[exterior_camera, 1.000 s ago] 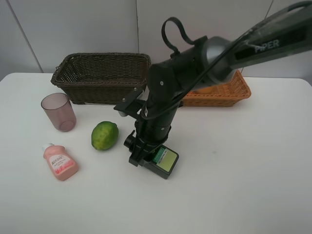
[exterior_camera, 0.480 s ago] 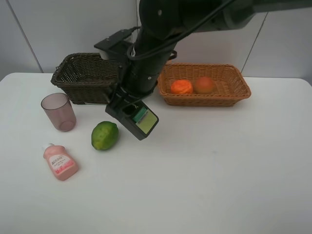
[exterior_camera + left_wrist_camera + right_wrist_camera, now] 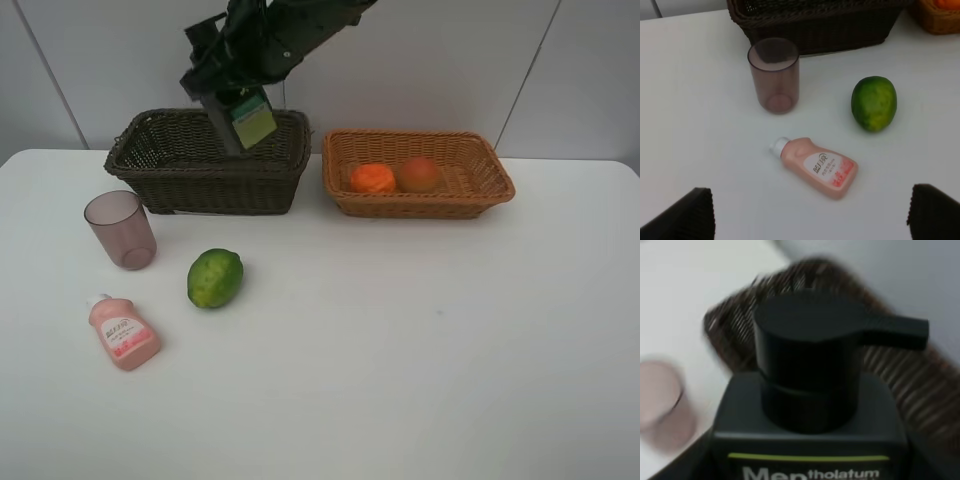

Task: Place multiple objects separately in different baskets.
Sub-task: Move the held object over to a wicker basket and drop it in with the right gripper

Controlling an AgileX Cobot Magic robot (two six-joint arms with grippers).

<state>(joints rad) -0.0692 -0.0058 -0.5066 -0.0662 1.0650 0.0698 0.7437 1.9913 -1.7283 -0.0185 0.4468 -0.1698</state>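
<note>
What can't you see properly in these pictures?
Dark basket floor: exterior high, hidden by its front wall and the held bottle.
Bottle label: right wrist view, cut off by the picture's edge.
Cup: right wrist view, blurred.
Soap bottle writing: too small in exterior high and left wrist views.

A white tabletop (image 3: pixel 430 360) fills most of the high view, plain and matte. Behind it stands a pale grey wall (image 3: pixel 440 60), divided by thin dark seams (image 3: pixel 527 78).
</note>
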